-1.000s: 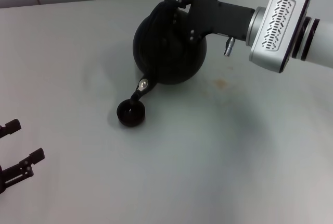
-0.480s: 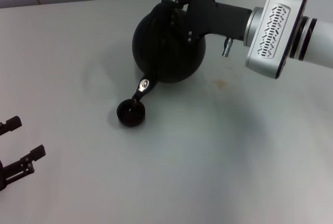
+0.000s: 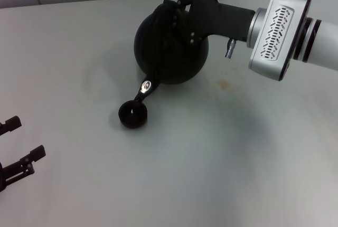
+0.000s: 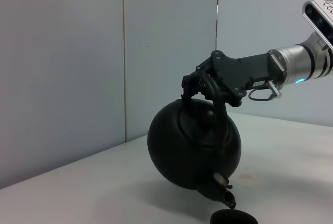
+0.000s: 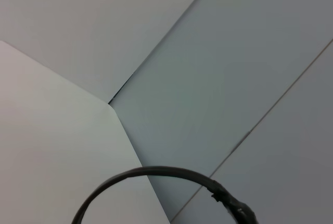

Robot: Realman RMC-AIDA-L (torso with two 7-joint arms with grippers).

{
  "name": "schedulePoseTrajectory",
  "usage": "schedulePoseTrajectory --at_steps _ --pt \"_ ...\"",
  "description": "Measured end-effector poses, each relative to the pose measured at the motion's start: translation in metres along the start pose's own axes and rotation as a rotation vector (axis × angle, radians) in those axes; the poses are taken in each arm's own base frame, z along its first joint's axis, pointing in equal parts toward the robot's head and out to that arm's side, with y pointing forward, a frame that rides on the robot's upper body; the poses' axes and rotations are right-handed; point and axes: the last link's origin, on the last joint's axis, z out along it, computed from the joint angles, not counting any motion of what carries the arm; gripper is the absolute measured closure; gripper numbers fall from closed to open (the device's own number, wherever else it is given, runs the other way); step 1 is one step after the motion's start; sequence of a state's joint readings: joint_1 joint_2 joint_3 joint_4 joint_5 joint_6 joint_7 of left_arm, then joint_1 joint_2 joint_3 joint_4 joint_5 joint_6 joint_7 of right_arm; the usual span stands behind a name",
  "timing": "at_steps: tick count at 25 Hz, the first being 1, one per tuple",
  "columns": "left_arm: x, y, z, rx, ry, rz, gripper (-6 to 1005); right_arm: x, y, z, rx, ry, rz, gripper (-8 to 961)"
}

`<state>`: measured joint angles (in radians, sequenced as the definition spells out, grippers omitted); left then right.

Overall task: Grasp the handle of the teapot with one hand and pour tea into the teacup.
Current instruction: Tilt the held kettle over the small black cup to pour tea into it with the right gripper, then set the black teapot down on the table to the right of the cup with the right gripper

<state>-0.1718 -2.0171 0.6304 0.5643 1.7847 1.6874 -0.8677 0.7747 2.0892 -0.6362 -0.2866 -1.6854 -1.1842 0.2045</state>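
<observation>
While the right gripper clamps the handle, the teapot tilts over the teacup; left gripper, lower left, sits spread apart.

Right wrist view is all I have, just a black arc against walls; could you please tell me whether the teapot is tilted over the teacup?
Observer: Yes. The teapot is lifted and tipped, its spout pointing down just above the teacup.
Operator: Thank you. Is the right gripper on the handle?
Observer: The right gripper is clamped on the handle at its top.
Operator: And where is the left arm?
Observer: The left gripper sits open at the table's near left edge, well clear of the teacup.
</observation>
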Motion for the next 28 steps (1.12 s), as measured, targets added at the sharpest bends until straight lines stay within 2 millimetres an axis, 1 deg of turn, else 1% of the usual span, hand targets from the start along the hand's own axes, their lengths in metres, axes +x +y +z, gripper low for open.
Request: schedulePoseTrajectory --at_steps 2,3,4,7,11,14,16,21,24,28 --pt "0.0 0.0 0.0 0.0 0.0 0.0 188 0.0 -0.001 0.0 0.013 -0.002 0.045 873" --pt "0.0 0.0 0.0 0.0 0.0 0.0 188 0.0 -0.004 -0.001 0.03 -0.004 0.133 872" --pt "0.0 0.0 0.0 0.001 0.0 0.0 188 0.0 -0.004 -0.001 0.03 -0.004 0.133 872" --pt "0.0 0.0 0.0 0.001 0.0 -0.001 189 0.004 -0.013 -0.009 0.06 0.003 0.316 872" --pt "0.0 0.0 -0.001 0.0 0.001 0.0 189 0.015 -0.023 -0.028 0.122 0.032 0.528 873" --pt "0.001 0.0 0.0 -0.003 0.002 0.001 188 0.024 -0.026 -0.052 0.204 0.02 0.666 873" --pt "0.001 0.0 0.0 -0.005 0.0 0.002 188 0.028 -0.023 -0.068 0.243 0.003 0.714 873" --pt "0.0 0.001 0.0 -0.008 0.0 0.002 188 0.035 -0.012 -0.096 0.293 -0.004 0.774 872" --pt "0.0 0.001 0.0 -0.009 -0.001 0.002 188 0.04 -0.004 -0.107 0.309 0.012 0.791 872" --pt "0.0 0.001 -0.001 -0.013 -0.001 0.002 189 0.047 0.003 -0.115 0.335 0.043 0.811 872"
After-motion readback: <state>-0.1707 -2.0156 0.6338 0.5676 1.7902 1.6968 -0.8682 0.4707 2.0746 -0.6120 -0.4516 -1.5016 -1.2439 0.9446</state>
